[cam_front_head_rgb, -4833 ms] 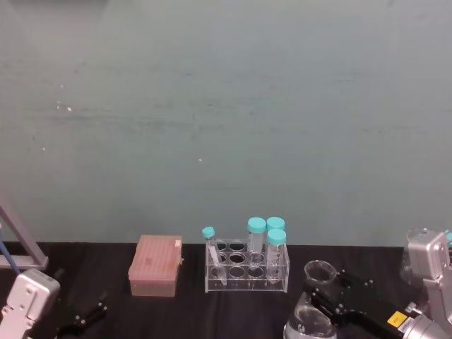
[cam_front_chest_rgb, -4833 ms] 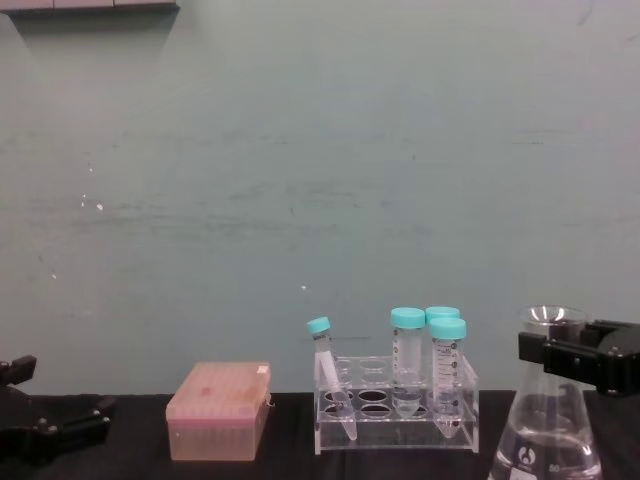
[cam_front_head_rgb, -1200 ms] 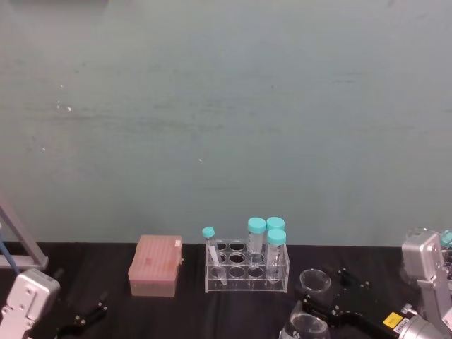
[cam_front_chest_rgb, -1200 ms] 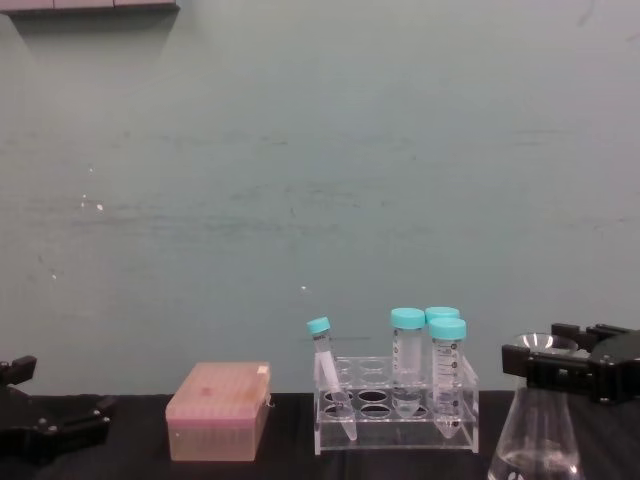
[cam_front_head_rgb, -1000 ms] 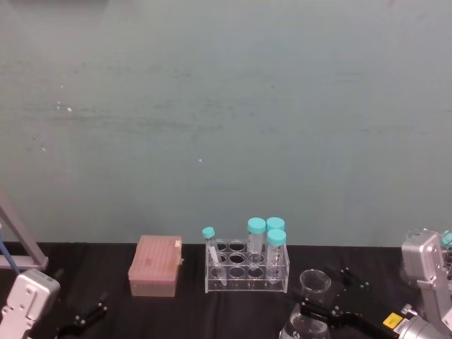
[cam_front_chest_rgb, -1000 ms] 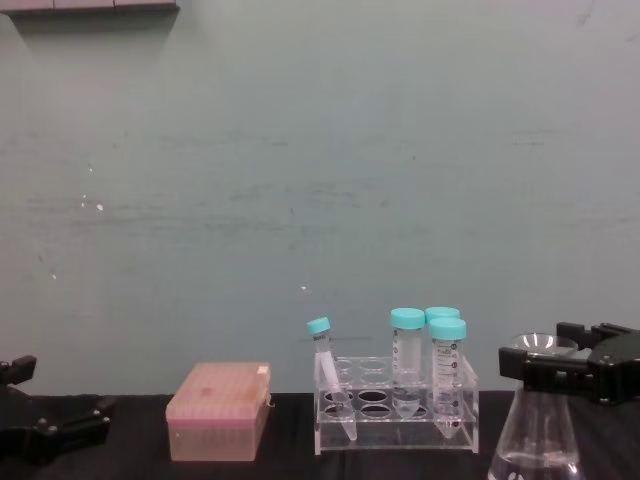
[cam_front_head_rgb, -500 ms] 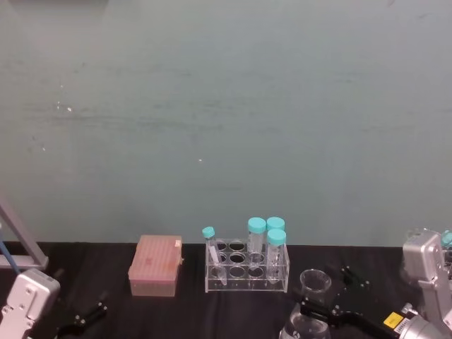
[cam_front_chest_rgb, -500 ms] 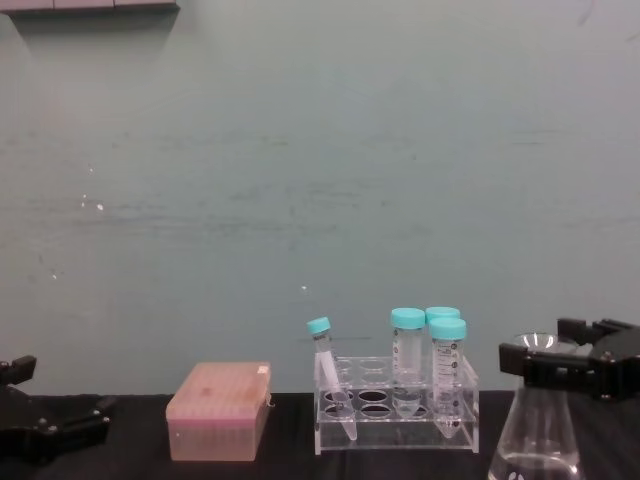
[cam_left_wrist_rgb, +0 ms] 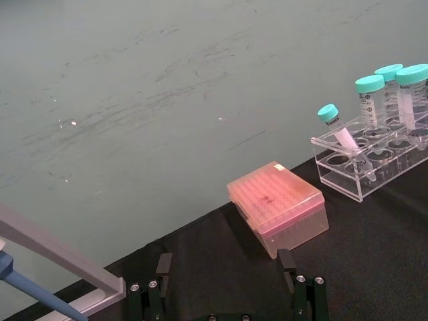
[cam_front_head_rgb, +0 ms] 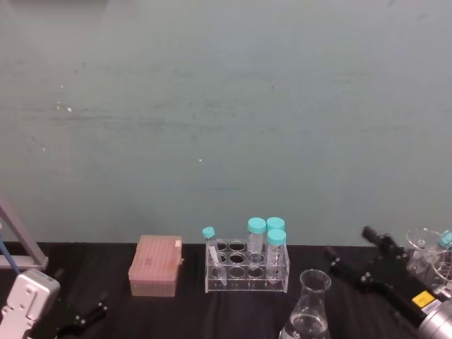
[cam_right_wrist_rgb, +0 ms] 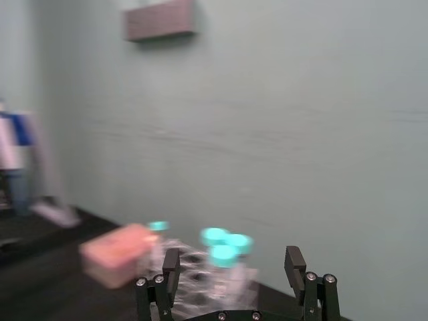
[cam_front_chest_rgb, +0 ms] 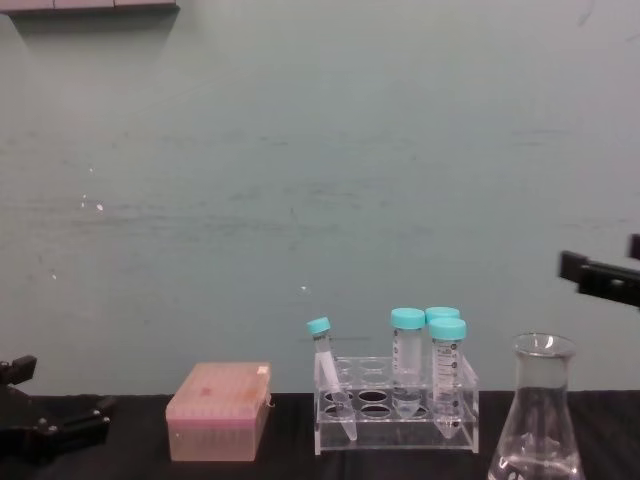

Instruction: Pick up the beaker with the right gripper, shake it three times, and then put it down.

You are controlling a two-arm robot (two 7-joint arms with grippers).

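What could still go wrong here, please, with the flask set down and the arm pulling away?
The right gripper, open, sits just above and beside the flask; a low sideways move could clip its neck and tip it. The flask holds liquid and stands near the tube rack, so a knock could spill it there. The left gripper rests far left.

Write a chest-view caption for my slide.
Beaker stands released beside the tube rack; right gripper hangs above, jaws apart.
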